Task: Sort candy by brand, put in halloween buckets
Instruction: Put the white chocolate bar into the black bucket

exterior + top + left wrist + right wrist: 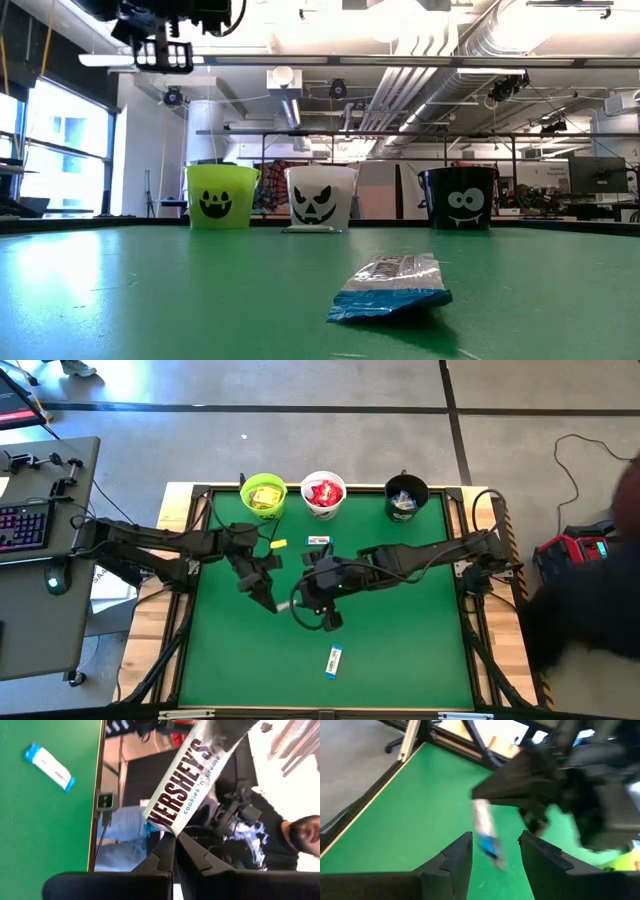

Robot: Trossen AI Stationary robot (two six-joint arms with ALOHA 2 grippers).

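Left wrist view shows left fingers [175, 851] pinching a Hershey's bar [186, 782]; right fingers [496, 852] gape.

One camera looks straight down on the whole green table [400, 660]. One sits low on the table, facing the three buckets [320, 198]. Each wrist camera looks close past its own fingers, maybe at the same bar [187, 785].
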